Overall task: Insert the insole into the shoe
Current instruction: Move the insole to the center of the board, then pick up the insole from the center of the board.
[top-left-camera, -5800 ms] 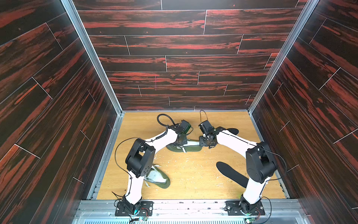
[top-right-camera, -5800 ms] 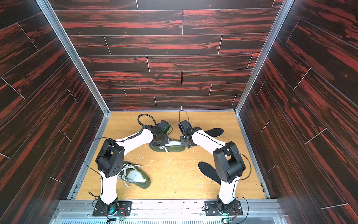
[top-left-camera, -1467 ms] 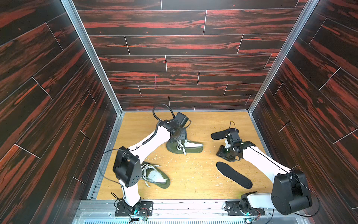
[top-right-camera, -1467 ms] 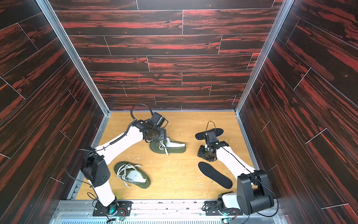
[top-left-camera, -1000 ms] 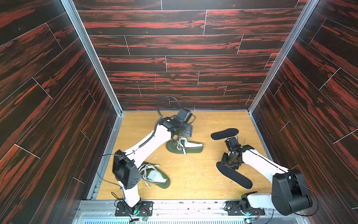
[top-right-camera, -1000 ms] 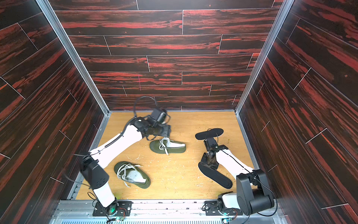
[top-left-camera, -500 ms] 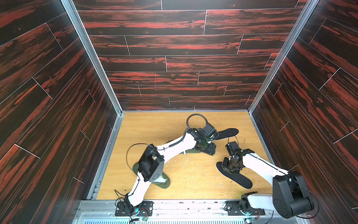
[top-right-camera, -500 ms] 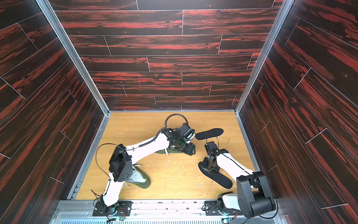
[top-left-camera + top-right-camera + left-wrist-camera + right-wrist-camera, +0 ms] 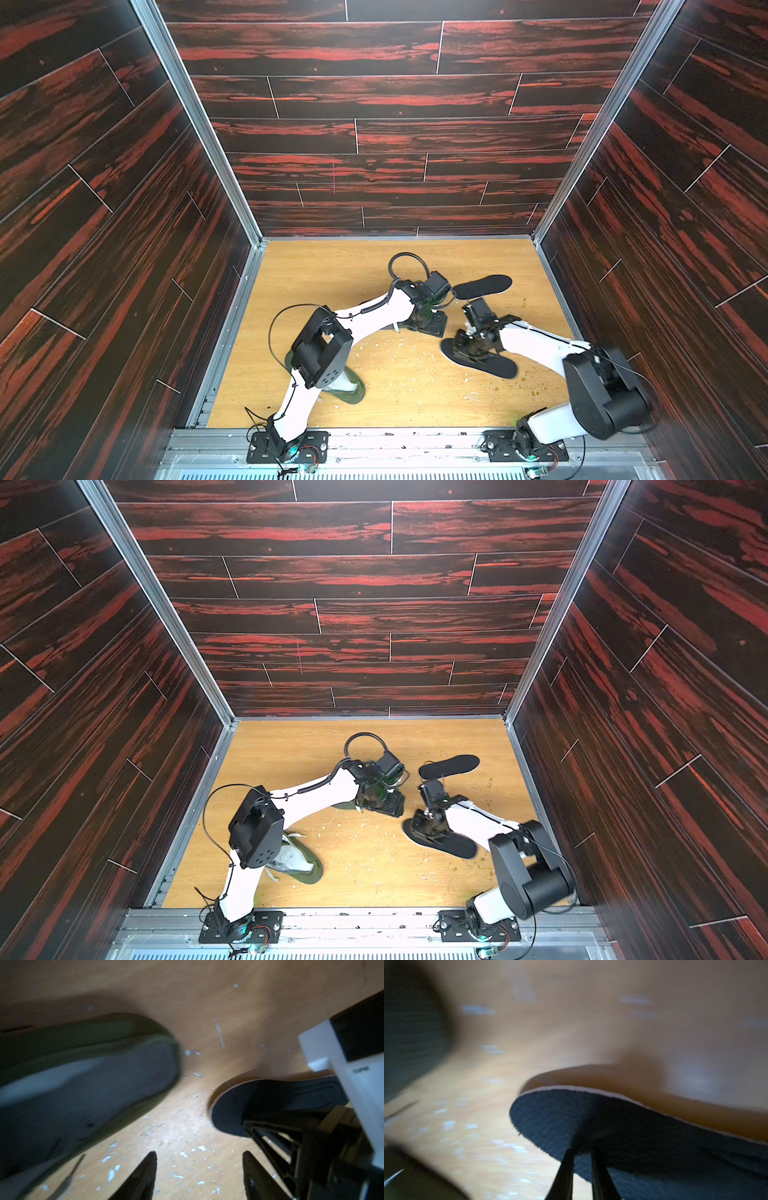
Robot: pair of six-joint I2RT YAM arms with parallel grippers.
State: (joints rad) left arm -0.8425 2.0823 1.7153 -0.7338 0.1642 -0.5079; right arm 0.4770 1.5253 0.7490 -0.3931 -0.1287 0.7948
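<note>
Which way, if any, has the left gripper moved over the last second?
Yes. The left gripper has swung to the robot's right, from well apart to close beside the tip of the far insole, which has stayed put.

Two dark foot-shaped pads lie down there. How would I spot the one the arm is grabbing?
Look at the wooden floor, on the right arm's side. The black insole lies nearer the arms' bases. Unlike the other insole farther back, its end is pinched in the right gripper.
</note>
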